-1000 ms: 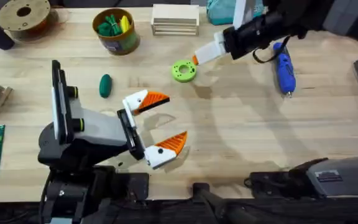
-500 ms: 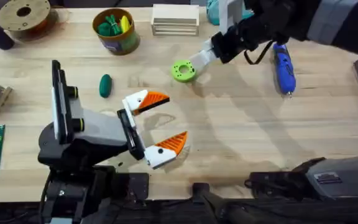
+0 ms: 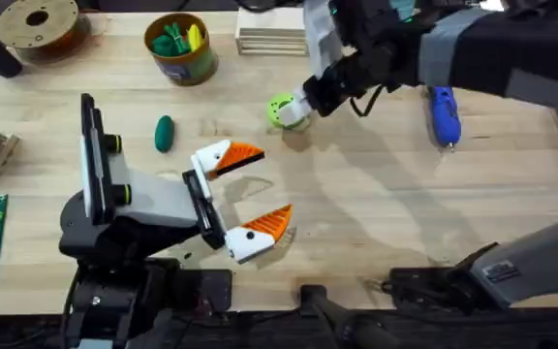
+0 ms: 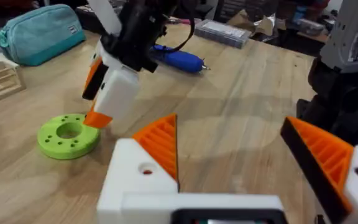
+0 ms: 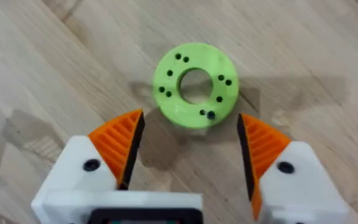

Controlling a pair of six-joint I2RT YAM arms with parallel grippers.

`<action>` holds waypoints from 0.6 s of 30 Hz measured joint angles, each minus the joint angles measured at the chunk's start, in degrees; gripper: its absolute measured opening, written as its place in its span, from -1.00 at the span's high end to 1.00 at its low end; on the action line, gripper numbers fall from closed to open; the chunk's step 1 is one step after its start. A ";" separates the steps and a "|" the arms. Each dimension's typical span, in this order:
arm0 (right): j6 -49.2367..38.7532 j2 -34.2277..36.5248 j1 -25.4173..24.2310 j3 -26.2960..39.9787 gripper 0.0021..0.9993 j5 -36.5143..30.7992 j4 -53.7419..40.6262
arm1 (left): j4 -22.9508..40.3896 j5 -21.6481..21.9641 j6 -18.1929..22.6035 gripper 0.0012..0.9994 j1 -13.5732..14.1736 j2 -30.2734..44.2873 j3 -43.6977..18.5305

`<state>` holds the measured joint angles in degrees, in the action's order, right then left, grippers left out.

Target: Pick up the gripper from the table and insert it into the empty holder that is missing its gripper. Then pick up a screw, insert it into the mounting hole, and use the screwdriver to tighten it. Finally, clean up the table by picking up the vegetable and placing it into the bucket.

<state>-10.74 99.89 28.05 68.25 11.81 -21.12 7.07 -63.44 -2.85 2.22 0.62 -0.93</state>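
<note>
Right gripper (image 5: pixel 188 155) moved left, now over green disc (image 3: pixel 281 110), jaws spread, empty. Vegetable (image 3: pixel 164 133) lies far-left on table (image 3: pixel 376 204), long axis near-far, nearer left gripper (image 3: pixel 252 189), also spread.

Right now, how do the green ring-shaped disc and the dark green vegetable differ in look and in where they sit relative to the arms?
The green ring disc is bright lime, flat, with a centre hole and small holes around it; the vegetable is dark green, smooth, oval and solid. The disc lies right under the open right gripper; the vegetable lies apart, beyond the left gripper, with nothing near it. Both rest on the wooden table.
</note>
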 joint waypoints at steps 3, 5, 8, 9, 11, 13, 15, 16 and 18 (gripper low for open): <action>0.00 2.87 1.12 2.29 -0.61 0.00 -1.70 | 0.00 0.00 0.00 -0.97 0.00 0.00 0.00; 0.02 3.85 1.16 3.12 -0.56 -0.02 -1.86 | 0.00 0.00 0.00 -0.97 0.00 0.00 0.00; 0.00 5.13 1.16 4.30 -0.46 0.00 -1.97 | 0.00 0.00 0.00 -0.97 0.00 0.00 0.00; 0.02 5.52 1.16 4.66 -0.42 0.00 -2.00 | 0.00 0.00 0.00 -0.97 0.00 0.00 0.00; 0.02 6.07 1.16 5.06 -0.35 -0.02 -1.95 | 0.00 0.00 0.00 -0.97 0.00 0.00 0.00; 0.01 6.36 1.16 5.12 -0.30 -0.02 -2.01 | 0.00 0.00 0.00 -0.97 0.00 0.00 0.00; 0.00 6.37 1.16 5.12 -0.25 -0.02 -1.99 | 0.00 0.00 0.00 -0.97 0.00 0.00 0.00; 0.01 6.37 1.16 5.14 -0.25 -0.02 -1.94 | 0.00 0.00 0.00 -0.97 0.00 0.00 0.00; 0.00 6.37 1.16 5.16 -0.25 -0.02 -1.93 | 0.00 0.00 0.00 -0.97 0.00 0.00 0.00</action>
<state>-10.74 106.26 29.21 73.41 11.79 -23.05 7.07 -63.44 -2.85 2.22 0.62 -0.93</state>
